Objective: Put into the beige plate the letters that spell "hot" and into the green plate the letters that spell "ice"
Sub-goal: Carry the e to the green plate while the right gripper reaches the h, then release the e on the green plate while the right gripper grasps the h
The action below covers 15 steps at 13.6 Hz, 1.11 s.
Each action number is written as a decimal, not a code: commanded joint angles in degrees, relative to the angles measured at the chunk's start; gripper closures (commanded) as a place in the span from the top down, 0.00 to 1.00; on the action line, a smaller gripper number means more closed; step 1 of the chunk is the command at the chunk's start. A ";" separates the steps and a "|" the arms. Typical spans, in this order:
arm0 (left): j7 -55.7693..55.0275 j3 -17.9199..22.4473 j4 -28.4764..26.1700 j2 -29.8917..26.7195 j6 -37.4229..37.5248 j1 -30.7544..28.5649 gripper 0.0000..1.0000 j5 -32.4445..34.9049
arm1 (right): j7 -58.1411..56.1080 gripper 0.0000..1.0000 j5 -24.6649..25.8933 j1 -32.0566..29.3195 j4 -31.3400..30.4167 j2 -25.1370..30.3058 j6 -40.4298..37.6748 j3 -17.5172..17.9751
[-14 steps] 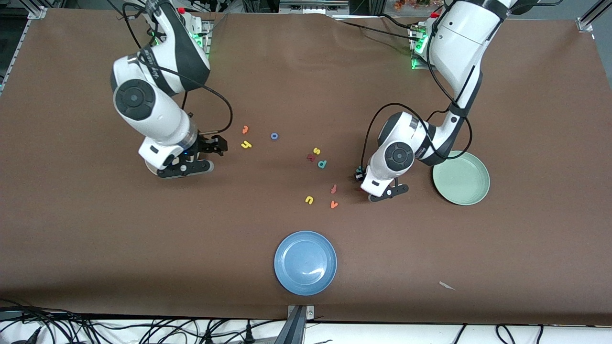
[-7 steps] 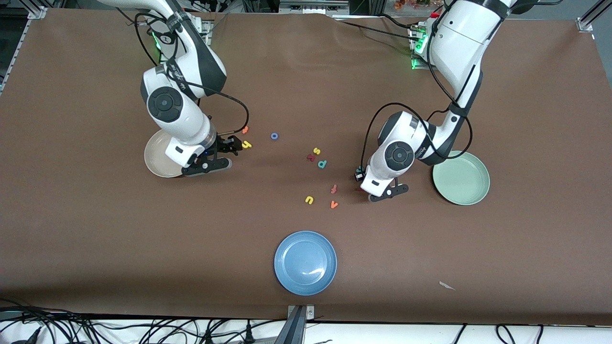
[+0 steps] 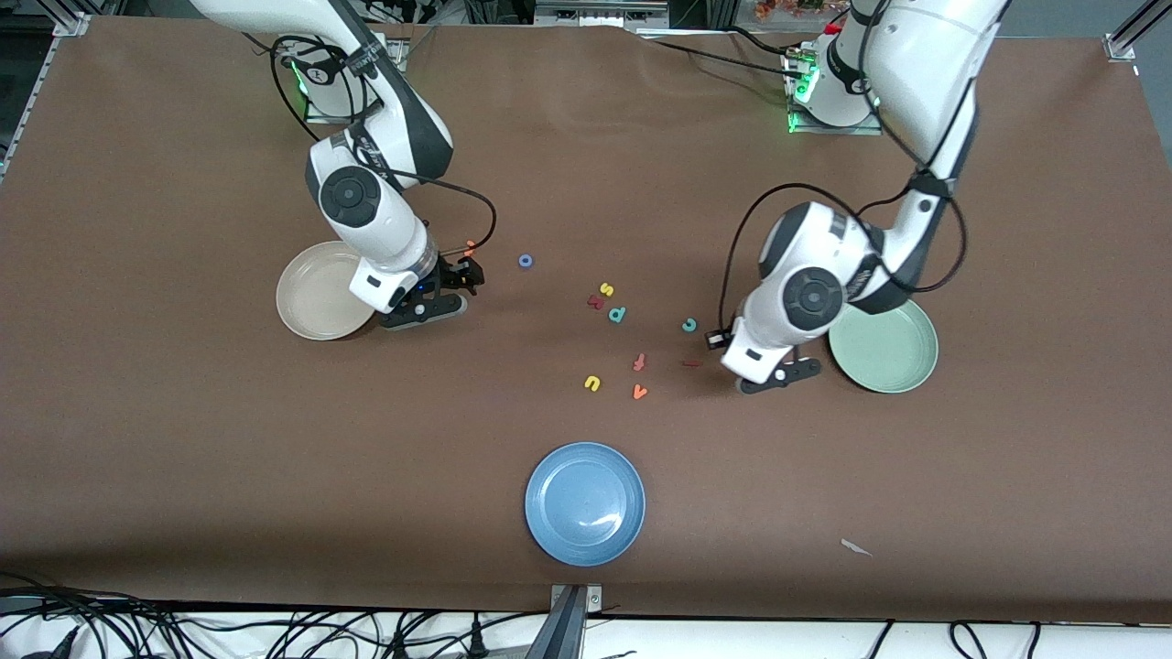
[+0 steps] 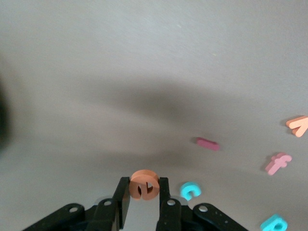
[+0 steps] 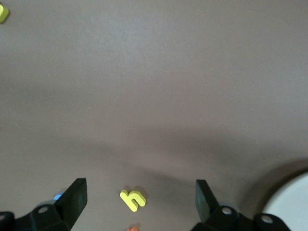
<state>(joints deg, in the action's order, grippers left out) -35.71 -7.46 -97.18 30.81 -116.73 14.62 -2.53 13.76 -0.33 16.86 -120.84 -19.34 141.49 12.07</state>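
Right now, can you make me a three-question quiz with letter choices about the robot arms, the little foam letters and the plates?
1. Where is the teal "c"?
A. in the green plate
B. on the table, toward the left arm's end
C. in the blue plate

2. How many plates are on the table?
A. two
B. three
C. four

3. What is the left gripper doing?
A. holding the orange "e"
B. standing open with nothing in it
C. holding the dark red "i"

Answers:
1 B: the "c" lies on the brown cloth, outside every plate.
2 B: the beige plate, the green one and the blue one.
3 A: the left wrist view shows the "e" pinched between its fingers; the right gripper stands open over the yellow "h".
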 commanded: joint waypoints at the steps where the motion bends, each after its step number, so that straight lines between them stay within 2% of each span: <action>1: 11.76 -0.10 0.85 -2.33 7.38 -5.63 0.00 -1.43 | 0.57 1.00 -0.11 -0.77 -4.31 0.53 4.23 2.25; 3: 20.11 0.34 0.68 -2.34 9.94 -10.37 0.00 -0.72 | 0.57 1.00 0.33 -0.68 -4.49 -0.86 4.32 2.44; 7: 30.59 0.16 -0.29 -1.29 10.12 -17.85 0.00 8.23 | 2.59 1.00 0.33 -0.51 -4.41 -2.54 4.95 2.53; 11: 37.82 0.16 -1.43 2.31 10.04 -23.48 0.00 9.12 | 2.24 1.00 0.42 -0.51 -4.14 -2.63 4.59 2.52; 12: 37.82 0.25 -1.43 3.02 10.03 -23.49 0.07 9.04 | 2.85 1.00 0.42 0.01 -4.14 -3.33 4.85 2.61; 14: 37.82 0.16 -1.34 3.38 9.95 -23.67 0.11 9.04 | 2.94 1.00 0.95 0.89 -4.49 -4.82 6.42 2.96; 15: 37.82 0.16 -0.91 3.03 10.03 -23.67 0.43 9.12 | 2.94 1.00 0.95 0.90 -4.58 -5.96 7.13 2.96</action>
<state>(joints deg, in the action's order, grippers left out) 1.45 -6.67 -98.92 34.41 -107.13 -9.00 5.18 15.41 -0.29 17.42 -125.11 -23.04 146.06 14.48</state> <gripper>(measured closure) 0.718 0.000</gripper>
